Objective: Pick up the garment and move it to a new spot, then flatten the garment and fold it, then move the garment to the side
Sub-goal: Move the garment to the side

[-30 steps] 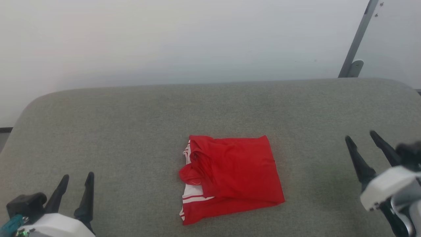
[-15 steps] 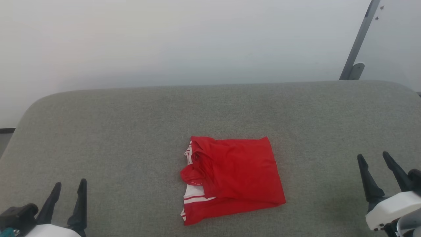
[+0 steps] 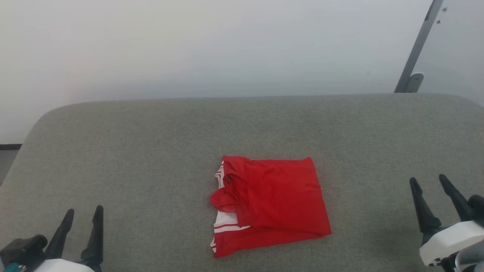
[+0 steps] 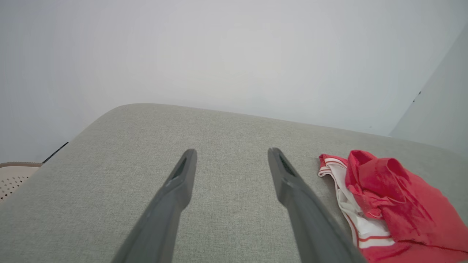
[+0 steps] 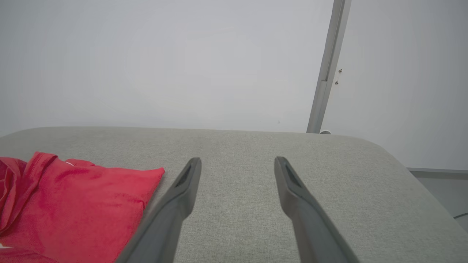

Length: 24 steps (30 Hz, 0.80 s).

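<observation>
The garment (image 3: 270, 206), a red jersey folded into a rough rectangle, lies near the middle front of a grey padded surface (image 3: 151, 151). White panels with red stripes peek out along its left edge, and a bunched lump of red fabric sits there too; no lettering shows. My left gripper (image 3: 84, 213) is open at the lower left, well apart from the jersey. My right gripper (image 3: 428, 180) is open at the lower right, also clear of it. In the left wrist view the garment (image 4: 387, 204) lies right of my open fingers; in the right wrist view the garment (image 5: 73, 204) lies to their left.
A pale wall rises behind the padded surface. A grey metal post (image 3: 418, 49) leans at the far right behind the surface's back edge. The surface has rounded corners. A pale perforated object (image 4: 11, 179) shows beyond its left edge in the left wrist view.
My right gripper has drawn back toward the lower right edge and my left gripper shifted slightly. The view has shifted a little; the jersey lies as before.
</observation>
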Available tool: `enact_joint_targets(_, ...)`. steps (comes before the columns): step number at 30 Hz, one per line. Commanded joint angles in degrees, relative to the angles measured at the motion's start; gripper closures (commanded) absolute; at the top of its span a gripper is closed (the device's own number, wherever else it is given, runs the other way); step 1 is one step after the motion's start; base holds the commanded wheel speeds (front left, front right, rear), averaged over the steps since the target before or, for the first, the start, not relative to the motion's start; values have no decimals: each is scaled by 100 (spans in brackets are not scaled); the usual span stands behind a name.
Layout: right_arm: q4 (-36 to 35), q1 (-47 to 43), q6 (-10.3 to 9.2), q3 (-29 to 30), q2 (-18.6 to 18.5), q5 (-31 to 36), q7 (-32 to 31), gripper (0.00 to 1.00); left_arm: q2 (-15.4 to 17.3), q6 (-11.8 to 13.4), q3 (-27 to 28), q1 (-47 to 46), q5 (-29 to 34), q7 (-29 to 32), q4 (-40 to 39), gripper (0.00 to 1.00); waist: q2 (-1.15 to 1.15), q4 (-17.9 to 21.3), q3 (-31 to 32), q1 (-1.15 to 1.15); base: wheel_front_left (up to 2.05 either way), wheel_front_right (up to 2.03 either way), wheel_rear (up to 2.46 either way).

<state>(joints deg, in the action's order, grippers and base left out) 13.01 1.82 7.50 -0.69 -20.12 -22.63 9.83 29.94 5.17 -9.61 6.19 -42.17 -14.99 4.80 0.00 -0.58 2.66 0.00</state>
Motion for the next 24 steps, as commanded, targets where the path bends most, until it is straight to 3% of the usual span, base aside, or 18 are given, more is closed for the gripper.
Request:
enact_joint_targets(1, -40, -44, -3, -26, 25, 6, -16, 0, -21, -35, 24, 19, 38, -23, -1, 0, 0, -12, -2, 0, 0, 0, 0)
enact_joint_targets(11, -13, 168, -3, -553, -18, -200, -475, 0, -65, -78, -124, -157, 62, 37, -45, 0, 0, -362, -80, 0, 0, 0, 0)
enact_joint_targets(17, 186, 527, -5, -1006, -53, -515, -1278, 0, -136, -115, -291, -318, 116, 105, -106, 0, 0, -748, -207, 0, 0, 0, 0)
enact_joint_targets(24, 622, 1001, -5, -1070, -96, -835, -2313, 0, -298, -188, -520, -635, 199, 146, -127, 0, 0, -1177, -554, 0, 0, 0, 0)
